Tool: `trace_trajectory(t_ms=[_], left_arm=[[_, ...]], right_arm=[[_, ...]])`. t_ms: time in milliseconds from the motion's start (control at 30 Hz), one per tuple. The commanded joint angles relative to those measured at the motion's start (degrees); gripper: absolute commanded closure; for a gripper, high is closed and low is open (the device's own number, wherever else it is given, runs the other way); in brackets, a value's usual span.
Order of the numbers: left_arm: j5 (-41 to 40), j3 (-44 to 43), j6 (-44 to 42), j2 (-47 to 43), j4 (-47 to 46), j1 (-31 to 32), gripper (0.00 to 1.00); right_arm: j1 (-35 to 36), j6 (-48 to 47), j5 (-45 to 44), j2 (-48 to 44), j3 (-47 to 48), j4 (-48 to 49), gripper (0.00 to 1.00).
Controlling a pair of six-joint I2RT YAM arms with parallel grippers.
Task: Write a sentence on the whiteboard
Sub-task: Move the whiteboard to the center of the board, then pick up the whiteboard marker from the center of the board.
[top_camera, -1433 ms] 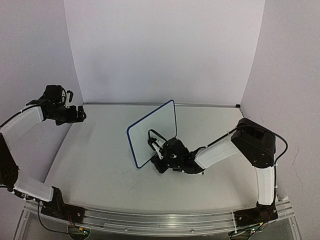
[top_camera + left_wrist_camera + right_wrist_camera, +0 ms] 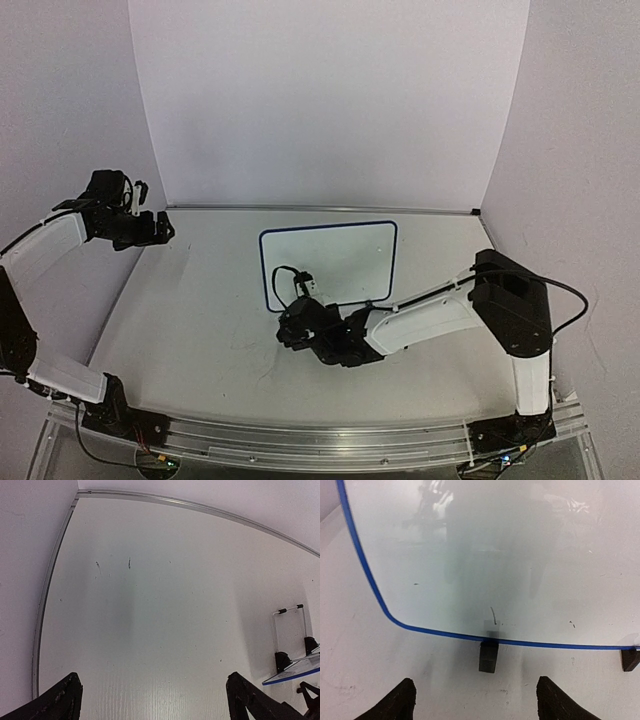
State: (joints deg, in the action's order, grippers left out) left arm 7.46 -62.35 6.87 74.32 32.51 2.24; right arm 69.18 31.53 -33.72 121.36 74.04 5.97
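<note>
The whiteboard (image 2: 330, 262), white with a blue rim, stands upright mid-table, its face toward the arms. In the right wrist view the whiteboard (image 2: 495, 555) shows only a few small dark marks above a black clip foot (image 2: 489, 656). The sentence is out of view. My right gripper (image 2: 290, 326) sits low just in front of the board's lower left corner. The right gripper (image 2: 476, 696) is open, with bare table between its fingers and nothing touching the board. My left gripper (image 2: 160, 230) hovers open at the far left, holding nothing. Only table lies under the left gripper (image 2: 155, 700).
White walls close the table at the back and both sides, with a metal strip (image 2: 200, 507) along the back edge. The left wrist view catches the board's thin wire stand (image 2: 290, 611) and its blue edge (image 2: 295, 666) at far right. A second clip foot (image 2: 630, 659) shows at the right.
The whiteboard has swung from an angled, edge-on stance to face the arms squarely. My right gripper has opened, let go of the board and drawn back to the left. The left arm is unmoved.
</note>
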Motion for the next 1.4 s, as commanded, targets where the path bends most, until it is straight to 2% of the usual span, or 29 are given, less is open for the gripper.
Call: trace_trajectory(t_ms=[0, 100, 233, 333, 433, 533, 667, 767, 933, 1367], left_arm=[[1.50, 0.01, -1.25, -1.45, -1.67, -0.12, 0.01], [3.10, 0.93, -1.86, -2.21, -2.30, -0.11, 0.01], [4.70, 1.39, -1.56, -2.90, -2.32, 0.90, 0.01], [4.47, 0.61, 0.59, -2.87, -1.67, 4.20, 0.01], [3.91, 0.28, 4.09, -2.94, -1.75, 9.79, 0.01], [5.07, 2.47, 9.77, -3.54, -4.36, 13.33, 0.01], [7.93, 8.52, 18.37, -4.91, -11.14, 15.32, 0.02], [7.20, 12.10, 21.59, -4.89, -14.20, 17.48, 0.03], [7.63, 15.27, 24.34, -4.80, -15.94, 19.36, 0.02], [9.07, 19.53, 26.02, -6.51, -16.99, 19.66, 0.02]], right_arm=[[0.69, -5.32, 7.44, -9.43, -5.68, 3.06, 0.18], [0.50, -10.53, 13.65, -16.23, -10.71, 1.10, 0.17], [-0.88, -15.32, 18.83, -23.44, -14.05, -12.12, 0.17], [-4.26, -16.60, 23.11, -27.74, -16.67, -20.61, 0.18], [-9.51, -18.75, 30.70, -31.50, -21.15, -23.86, 0.18], [-13.93, -20.50, 32.87, -33.40, -23.03, -26.66, 0.18], [-19.08, -21.83, 35.46, -31.83, -23.30, -27.84, 0.22], [-21.22, -22.56, 36.43, -28.22, -21.58, -28.98, 0.30], [-21.54, -25.66, 40.96, -25.18, -19.76, -29.58, 0.35], [-21.21, -25.55, 42.06, -18.61, -16.54, -31.03, 0.50]])
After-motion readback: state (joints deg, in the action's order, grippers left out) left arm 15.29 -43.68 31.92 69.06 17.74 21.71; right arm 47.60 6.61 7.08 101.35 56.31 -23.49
